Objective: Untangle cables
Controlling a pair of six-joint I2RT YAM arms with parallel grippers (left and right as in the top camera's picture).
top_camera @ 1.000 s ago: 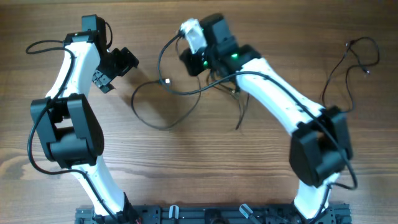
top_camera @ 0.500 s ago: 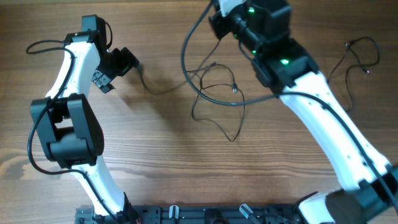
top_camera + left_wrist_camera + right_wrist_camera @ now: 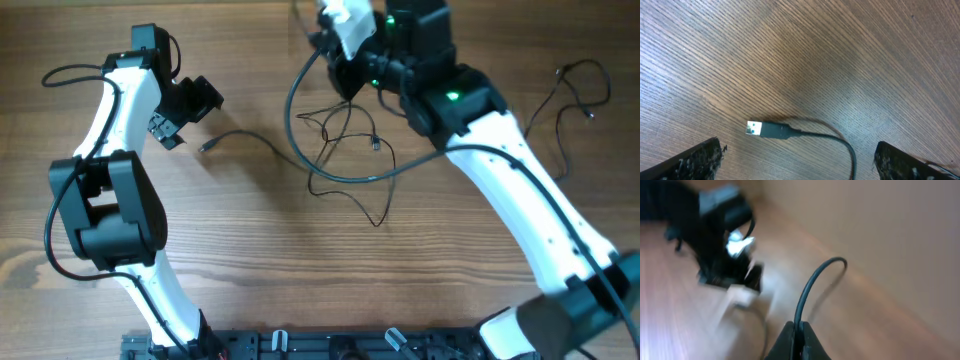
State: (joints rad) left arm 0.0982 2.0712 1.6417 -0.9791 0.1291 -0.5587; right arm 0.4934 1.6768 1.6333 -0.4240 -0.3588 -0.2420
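Observation:
Thin black cables [image 3: 345,150] lie in loose tangled loops at mid-table. One strand runs left and ends in a plug [image 3: 205,147]. My right gripper [image 3: 343,80] hangs above the tangle at the far side. It is shut on a cable [image 3: 807,287] that rises from its closed jaws and curls over; the gripper [image 3: 799,330] pinches it tight. My left gripper [image 3: 185,108] stands open just beyond the plug. In the left wrist view the USB plug [image 3: 762,129] and its cord lie on the wood ahead of the left gripper [image 3: 797,167], untouched by the fingers [image 3: 695,161].
A separate thin black cable [image 3: 570,100] lies looped near the right edge of the wooden table [image 3: 260,260]. A thicker black arm wire [image 3: 295,110] sweeps round the tangle from the right wrist. The arm bases [image 3: 330,345] stand at the near edge.
My right gripper has risen and swung toward the far side with the cable, then drifted slightly left. The loops spread left; the plug end now lies below the left gripper. Left arm still.

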